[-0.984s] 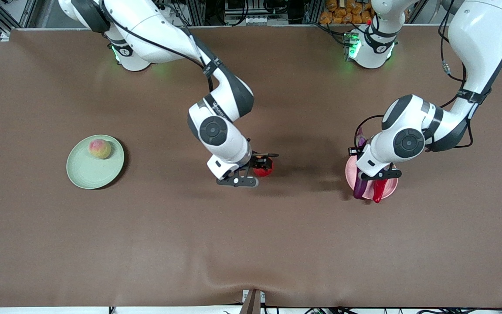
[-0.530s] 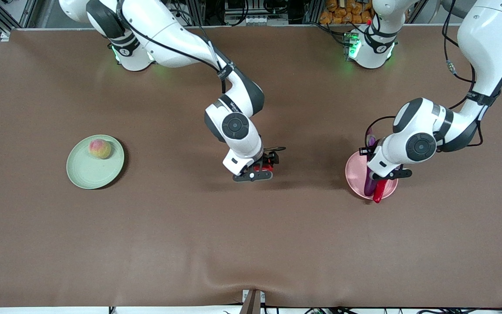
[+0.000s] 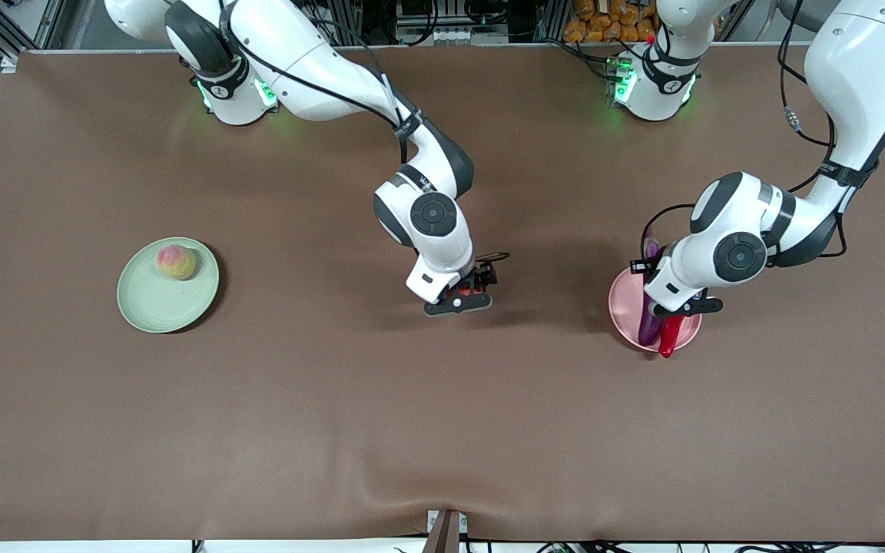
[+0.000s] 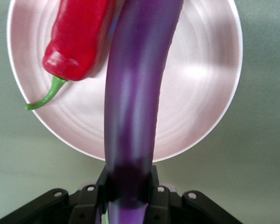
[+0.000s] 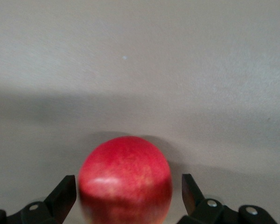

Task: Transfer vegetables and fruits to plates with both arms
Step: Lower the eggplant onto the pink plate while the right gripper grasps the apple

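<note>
The red pomegranate-like fruit [image 5: 125, 179] sits mid-table between the spread fingers of the right gripper [image 3: 464, 296], with open cloth around. The eggplant [image 4: 133, 107] is pinched by the left gripper [image 4: 129, 193] over the pink plate [image 4: 203, 88], beside the chili pepper [image 4: 77, 39]. The peach [image 3: 175, 261] lies on the green plate [image 3: 154, 307].

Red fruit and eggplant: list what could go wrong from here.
1. The right gripper straddles the red fruit with open fingers, one pad looking closer than the other. An uneven close could roll the round fruit off across the table.
2. The left gripper is shut on the eggplant near one end, over the pink plate. Released here, the eggplant's overhanging end could tip it off the rim, or nudge the chili pepper.
</note>
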Controlling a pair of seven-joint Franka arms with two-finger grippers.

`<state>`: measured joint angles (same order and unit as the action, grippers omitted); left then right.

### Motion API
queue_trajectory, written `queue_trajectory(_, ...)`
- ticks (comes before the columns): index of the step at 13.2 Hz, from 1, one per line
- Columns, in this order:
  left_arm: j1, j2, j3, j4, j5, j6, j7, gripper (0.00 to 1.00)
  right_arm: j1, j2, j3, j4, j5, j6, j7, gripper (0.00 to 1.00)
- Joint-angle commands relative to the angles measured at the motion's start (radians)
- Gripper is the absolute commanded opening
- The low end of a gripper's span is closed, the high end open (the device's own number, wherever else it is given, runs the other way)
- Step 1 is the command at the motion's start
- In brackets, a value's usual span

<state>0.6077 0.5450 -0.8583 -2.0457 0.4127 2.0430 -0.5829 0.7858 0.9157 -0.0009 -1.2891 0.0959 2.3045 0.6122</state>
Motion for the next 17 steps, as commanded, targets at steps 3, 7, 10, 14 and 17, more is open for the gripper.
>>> queue_trajectory(3,0.01,0.038,-0.01,-0.007,0.017,0.042,-0.008,0.26,0.001,0.031,-0.011,0.077,-0.024,-0.029,0.075,0.15)
queue_trajectory(7,0.012,0.033,-0.01,-0.004,0.017,0.042,-0.012,1.0,-0.121,-0.037,0.005,0.088,-0.004,-0.187,0.035,0.0)
queue_trajectory(10,0.014,0.01,-0.01,0.005,0.015,0.028,-0.015,1.0,-0.273,-0.139,0.001,0.099,0.059,-0.449,-0.156,0.0)
queue_trajectory(14,0.014,-0.054,-0.066,0.19,0.0,-0.203,-0.008,1.0,-0.48,-0.256,-0.008,0.026,0.059,-0.669,-0.418,0.0)
queue_trajectory(17,0.012,-0.054,-0.12,0.477,-0.069,-0.461,-0.008,1.0,-0.643,-0.382,-0.01,-0.212,0.059,-0.657,-0.644,0.0)
